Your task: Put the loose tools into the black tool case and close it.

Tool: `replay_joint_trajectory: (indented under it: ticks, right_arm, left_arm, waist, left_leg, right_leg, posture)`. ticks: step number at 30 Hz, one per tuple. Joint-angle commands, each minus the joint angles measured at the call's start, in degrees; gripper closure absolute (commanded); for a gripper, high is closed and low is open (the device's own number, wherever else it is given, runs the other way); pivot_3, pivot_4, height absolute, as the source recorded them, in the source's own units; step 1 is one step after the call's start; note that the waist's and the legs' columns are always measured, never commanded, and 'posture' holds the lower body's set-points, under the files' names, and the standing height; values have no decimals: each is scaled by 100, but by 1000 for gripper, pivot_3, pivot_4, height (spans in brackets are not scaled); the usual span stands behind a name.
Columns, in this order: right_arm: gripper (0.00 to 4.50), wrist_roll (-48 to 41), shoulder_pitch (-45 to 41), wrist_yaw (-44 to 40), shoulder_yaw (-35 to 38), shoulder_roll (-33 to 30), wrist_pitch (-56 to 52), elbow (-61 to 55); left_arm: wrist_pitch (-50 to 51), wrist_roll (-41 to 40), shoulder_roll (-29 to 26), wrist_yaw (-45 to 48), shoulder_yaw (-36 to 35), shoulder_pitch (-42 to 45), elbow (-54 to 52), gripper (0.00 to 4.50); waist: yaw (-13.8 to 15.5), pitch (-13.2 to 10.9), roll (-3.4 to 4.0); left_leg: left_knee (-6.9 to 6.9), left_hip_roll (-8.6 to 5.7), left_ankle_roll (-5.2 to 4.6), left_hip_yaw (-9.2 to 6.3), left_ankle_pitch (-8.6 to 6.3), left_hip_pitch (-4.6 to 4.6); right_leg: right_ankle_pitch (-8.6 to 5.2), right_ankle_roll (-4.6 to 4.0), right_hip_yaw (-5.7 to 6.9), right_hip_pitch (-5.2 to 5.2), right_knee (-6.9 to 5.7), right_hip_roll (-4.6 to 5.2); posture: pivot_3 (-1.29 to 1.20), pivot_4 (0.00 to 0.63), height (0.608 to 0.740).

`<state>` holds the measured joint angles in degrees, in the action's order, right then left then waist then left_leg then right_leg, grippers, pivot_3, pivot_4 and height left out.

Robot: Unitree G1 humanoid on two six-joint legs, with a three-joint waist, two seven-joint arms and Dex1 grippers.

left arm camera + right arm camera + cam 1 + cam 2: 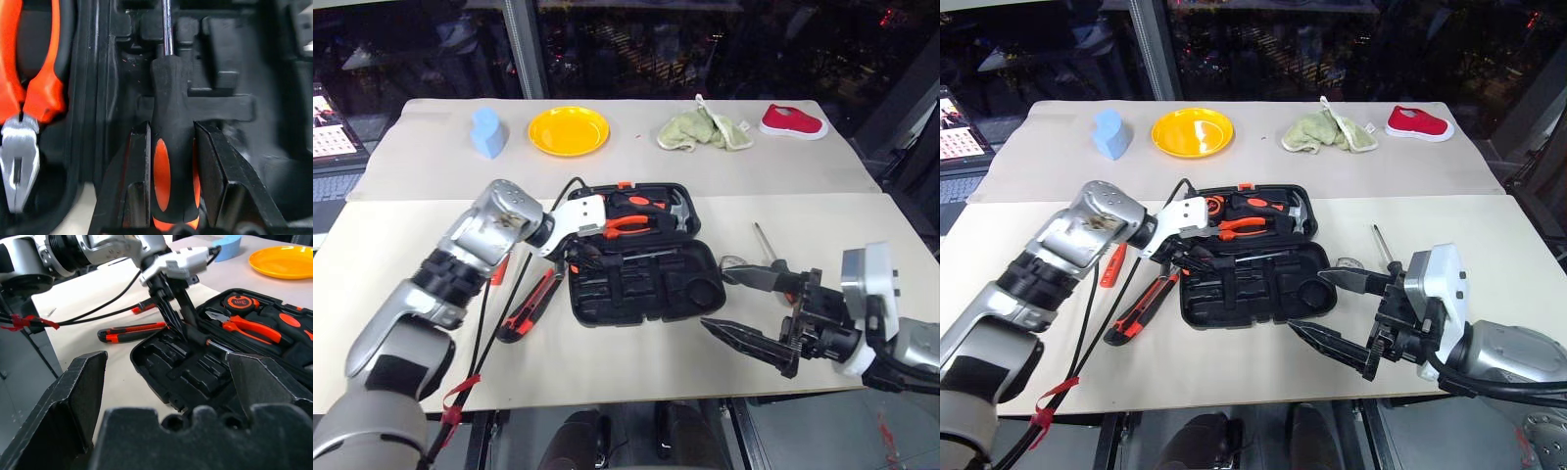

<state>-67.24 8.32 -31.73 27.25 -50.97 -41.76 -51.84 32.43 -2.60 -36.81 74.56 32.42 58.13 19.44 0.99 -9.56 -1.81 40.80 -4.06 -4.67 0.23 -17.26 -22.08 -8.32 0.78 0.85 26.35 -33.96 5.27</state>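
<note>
The black tool case [641, 257] lies open near the front of the bench [431, 284], lid laid back, and over its near half we see the left claw [178, 313] pinched on a screwdriver [171, 161]: both fingers [139, 171] press the orange-and-black handle, and the steel shaft runs on over the moulded recesses. Whether the tool already touches the tray we cannot tell.

Just beside that grip, in the far half of the case, sit orange-handled pliers [628, 224], a tape measure [239, 300] and a hammer head [677, 208] (each in its own recess). The near half shows mostly bare black recesses, among them a round one at its right end.

Outward to the left of the case, an orange-black utility knife [532, 305] lies on the bench, with a slim orange tool [1112, 264] just beyond it. To the right of the case lies another screwdriver [766, 247]. The right claw [741, 305] hovers there with its fingers spread wide, holding nothing.

Along the far side of the bench stand a blue object [488, 132], a yellow plate [569, 130], a green cloth [704, 130] and a red shoe [792, 122].
</note>
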Motion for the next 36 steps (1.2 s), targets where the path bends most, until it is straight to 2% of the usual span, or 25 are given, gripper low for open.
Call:
replay_joint_trajectory:
  ticks: [1, 17, 19, 20, 26, 27, 29, 36]
  right_arm:
    - [0, -198, 99, 185, 254, 14, 184, -205]
    - [0, -259, -38, 356, 84, -34, 304, -75]
    - [0, -259, -66, 369, 58, -14, 308, -66]
    - [0, -256, -74, 373, 47, -5, 307, -66]
    - [0, -231, -61, 364, -6, 19, 320, -70]
    - [0, -204, -43, 355, -27, 31, 326, -73]
    - [0, -168, -14, 345, -52, 46, 334, -79]
    - [0, -169, 24, 376, -58, 22, 347, -116]
  left_arm:
    - [-174, 324, 145, -75, -39, 230, 252, 3637]
    - [-617, 543, 730, -45, -392, 329, 727, 3637]
    - [-624, 535, 755, -43, -442, 356, 763, 2637]
    - [-614, 515, 755, -13, -467, 368, 756, 2514]
    - [-440, 335, 601, 294, -688, 446, 431, 286]
    - [-481, 332, 582, 308, -738, 449, 395, 56]
    - [-547, 319, 573, 322, -815, 445, 343, 56]
    - [-999, 499, 758, 145, -797, 389, 641, 2608]
  waist:
    - [0, -1, 0]
    - [128, 0, 1]
    - [127, 0, 1]
    - [130, -1, 1]
    - [124, -1, 1]
    - [124, -1, 1]
    - [123, 0, 2]
    - [130, 0, 2]
  left_leg:
    - [6, 0, -17, 0, -10, 5]
    - [70, -4, -17, -2, -10, -9]
    - [80, -4, -18, -2, -11, -15]
    - [82, -4, -19, -2, -11, -17]
    - [88, -5, -46, -2, -27, -17]
    - [88, -5, -45, -2, -26, -16]
    - [88, -5, -45, -2, -26, -13]
    - [89, -6, -36, 0, -21, -14]
  right_leg:
    - [-2, 3, 1, -5, -3, 0]
    - [7, 24, 3, -15, -10, -6]
    - [8, 26, 3, -14, -10, -5]
    - [9, 28, 3, -14, -10, -5]
    - [12, 32, 2, -14, -12, 0]
    - [12, 32, 2, -14, -13, 0]
    - [12, 32, 2, -15, -14, -1]
    - [13, 33, 3, -15, -14, -6]
  posture:
    - [0, 150, 740]
    - [0, 150, 740]
    - [0, 150, 740]
    - [0, 150, 740]
    - [0, 150, 740]
    - [0, 150, 740]
    - [0, 150, 740]
    - [0, 150, 740]
